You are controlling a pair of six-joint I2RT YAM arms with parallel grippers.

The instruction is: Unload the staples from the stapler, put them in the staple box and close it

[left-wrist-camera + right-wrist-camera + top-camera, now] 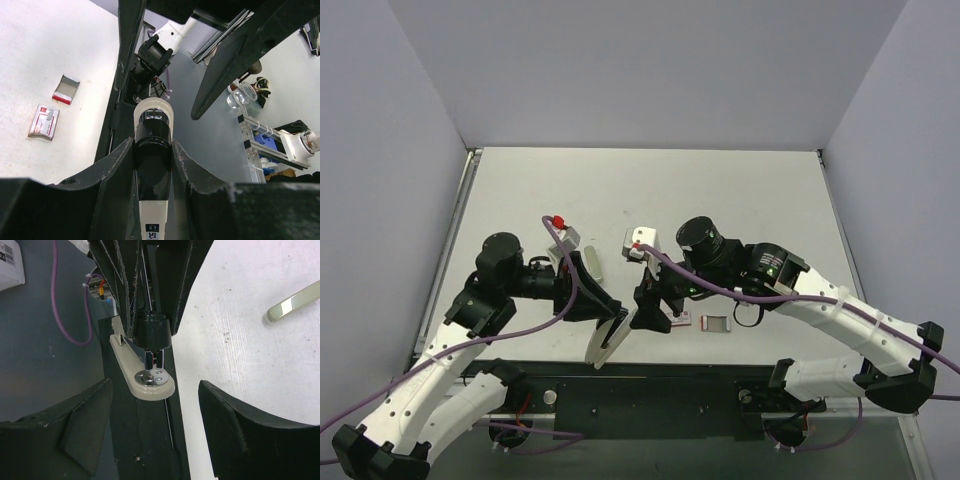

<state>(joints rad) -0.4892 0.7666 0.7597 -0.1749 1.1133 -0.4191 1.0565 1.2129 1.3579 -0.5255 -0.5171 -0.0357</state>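
My left jaws clamped the stapler [152,150] over the worktop's [720,200] near edge; my right jaws gaped wide, holding nothing.

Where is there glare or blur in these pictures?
Top view: even light, soft shadows. Left wrist view: the left hand fills the foreground, dark and soft-edged, with glare on the black end of the stapler. Right wrist view: the stapler glints at its metal tip.
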